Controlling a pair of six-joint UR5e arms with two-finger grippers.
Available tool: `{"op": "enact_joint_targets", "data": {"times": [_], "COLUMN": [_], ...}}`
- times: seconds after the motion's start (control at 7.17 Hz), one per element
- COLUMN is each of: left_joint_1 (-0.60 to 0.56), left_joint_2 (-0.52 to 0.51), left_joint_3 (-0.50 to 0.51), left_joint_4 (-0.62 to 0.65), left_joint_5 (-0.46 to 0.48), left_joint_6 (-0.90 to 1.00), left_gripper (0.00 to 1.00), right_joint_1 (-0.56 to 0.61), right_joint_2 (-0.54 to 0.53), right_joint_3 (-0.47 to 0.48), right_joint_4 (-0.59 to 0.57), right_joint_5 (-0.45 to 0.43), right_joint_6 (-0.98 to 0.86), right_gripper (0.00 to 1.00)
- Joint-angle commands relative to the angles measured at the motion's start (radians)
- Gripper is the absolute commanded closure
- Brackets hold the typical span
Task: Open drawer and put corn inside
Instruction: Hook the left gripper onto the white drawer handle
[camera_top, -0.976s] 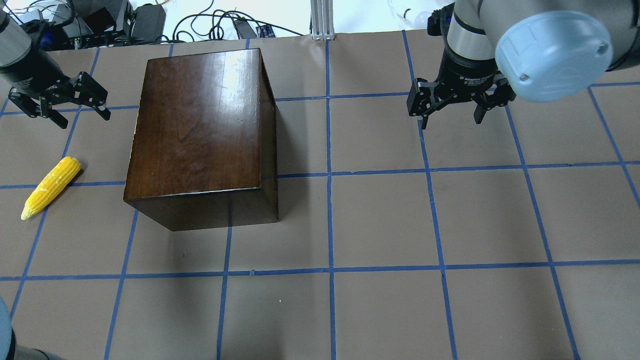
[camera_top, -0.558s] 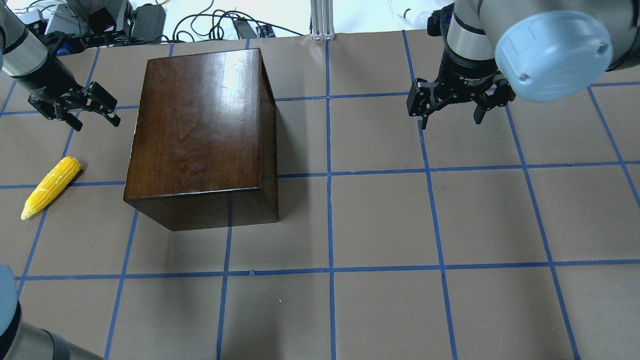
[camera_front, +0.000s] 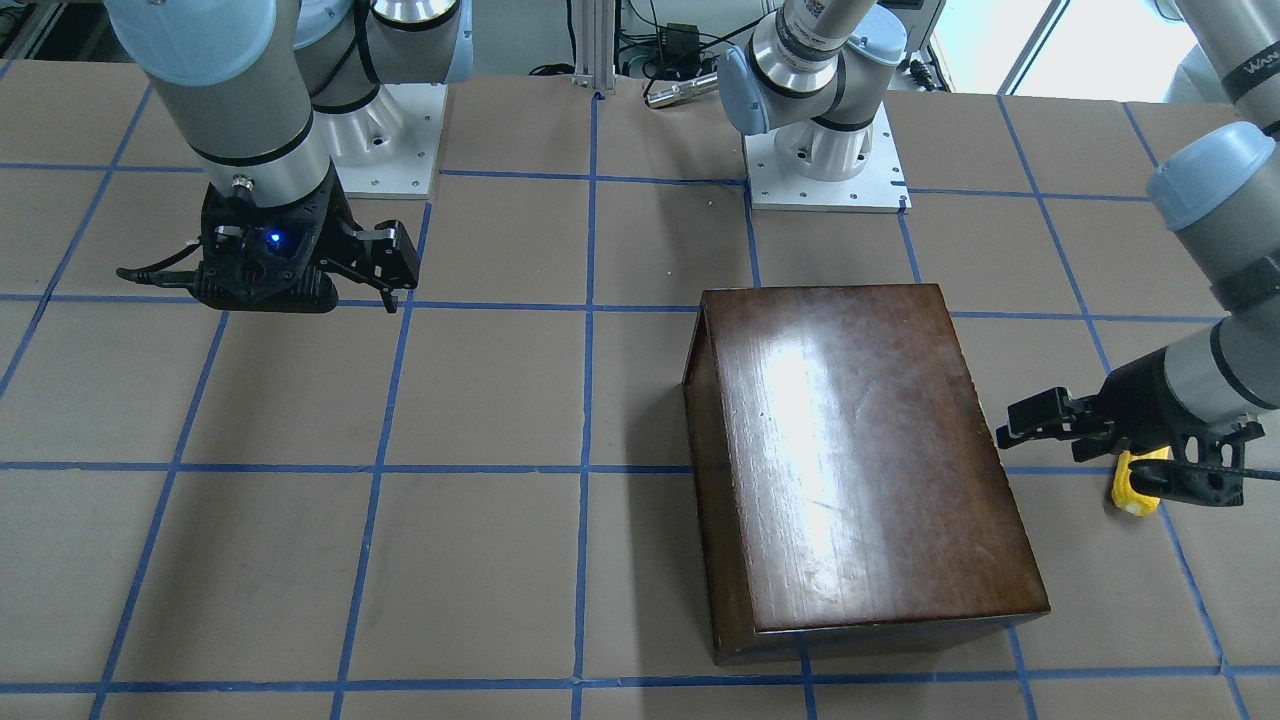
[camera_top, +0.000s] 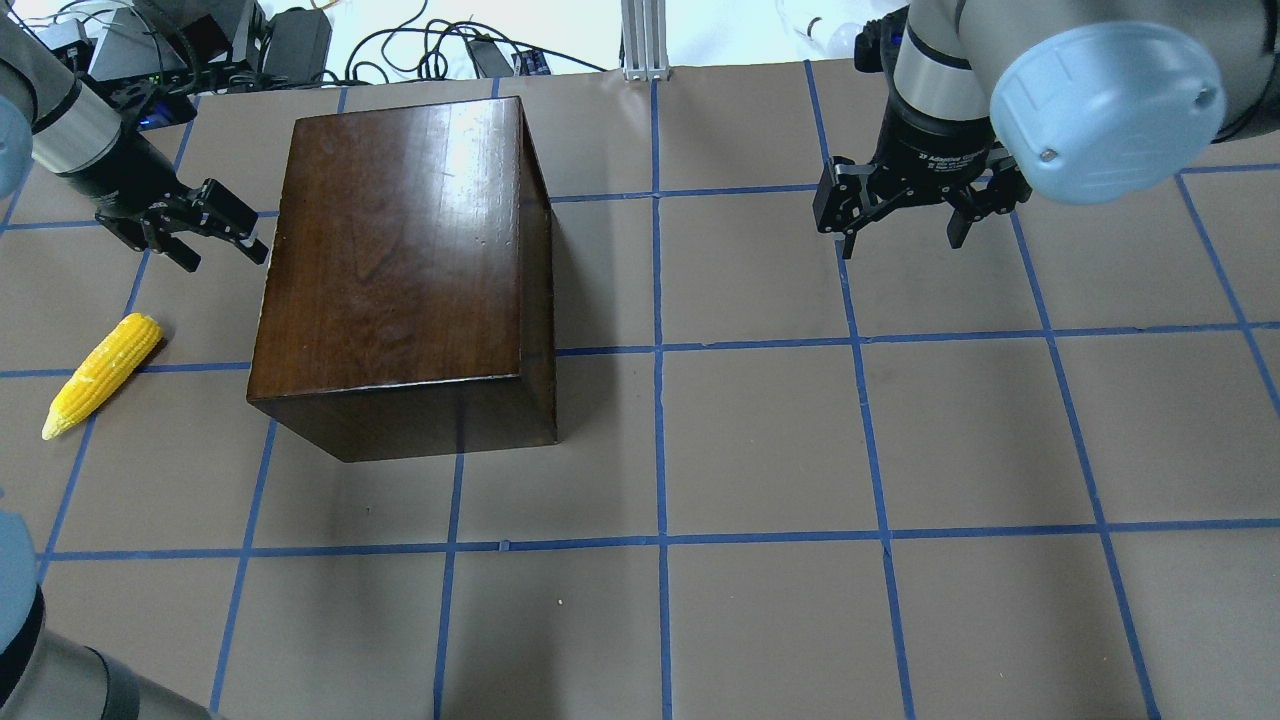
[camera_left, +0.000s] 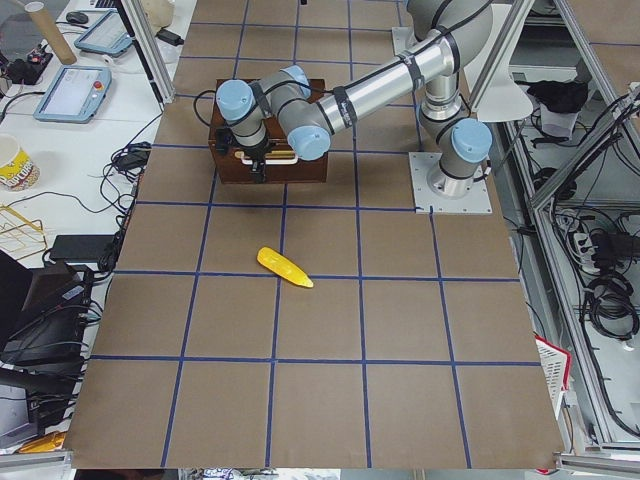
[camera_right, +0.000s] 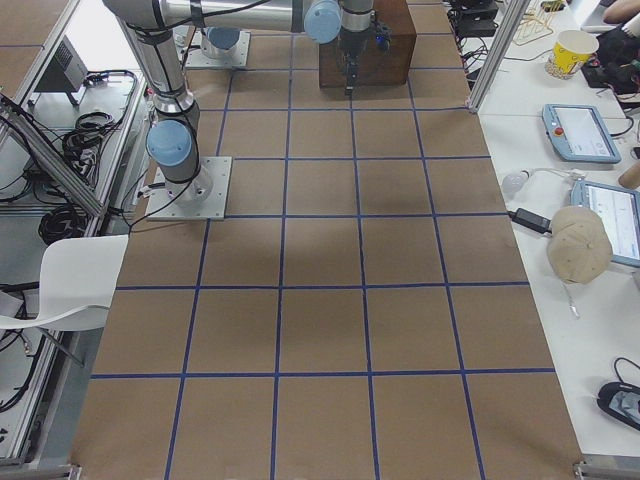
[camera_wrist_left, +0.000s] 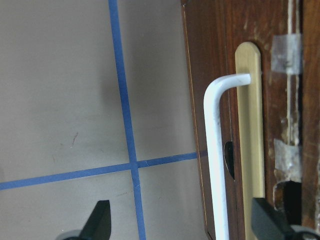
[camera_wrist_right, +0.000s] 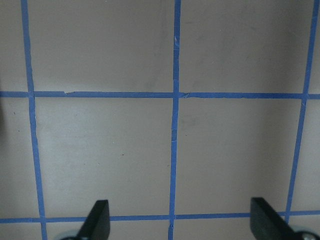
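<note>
The dark-brown wooden box (camera_top: 400, 250) stands left of the table's middle. Its drawer is shut. The scuffed drawer front (camera_wrist_left: 280, 125) with a white bar handle (camera_wrist_left: 216, 160) faces my left gripper. My left gripper (camera_top: 225, 258) is open and empty, just off the box's left side. In the left wrist view the handle lies between the fingertips (camera_wrist_left: 100, 220), apart from both. The yellow corn (camera_top: 103, 373) lies on the table left of the box, nearer to me than the left gripper. My right gripper (camera_top: 900, 245) is open and empty above bare table at the far right.
Blue tape lines grid the brown table (camera_top: 760, 440). Cables and electronics (camera_top: 250, 40) lie beyond the far edge. The arm bases (camera_front: 825, 160) stand behind the box in the front-facing view.
My left gripper has moved right toward the box's left side and turned to face it. The right arm, the corn and the box have not moved.
</note>
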Motion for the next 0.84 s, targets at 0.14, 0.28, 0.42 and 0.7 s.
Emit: {"op": "enact_joint_targets", "data": {"times": [0.14,0.28,0.42,0.7], "left_joint_1": [0.032,0.033,0.033,0.036], "left_joint_2": [-0.002,-0.003,-0.003,0.001], "left_joint_3": [-0.026,-0.027,-0.029,-0.068], "left_joint_4": [0.009,0.009,0.009,0.029], "left_joint_5": [-0.05,-0.052,-0.053,-0.095], "left_joint_6": [0.0,0.001,0.0,-0.002], "left_gripper": [0.0,0.0,0.0,0.0], "right_joint_1": [0.0,0.0,0.0,0.0], "right_joint_2": [0.0,0.0,-0.001,0.0], "right_joint_3": [0.0,0.0,0.0,0.0], "right_joint_4": [0.0,0.0,0.0,0.0], "right_joint_5": [0.0,0.0,0.0,0.0], "right_joint_6": [0.0,0.0,0.0,0.0], "right_gripper": [0.0,0.0,0.0,0.0]}}
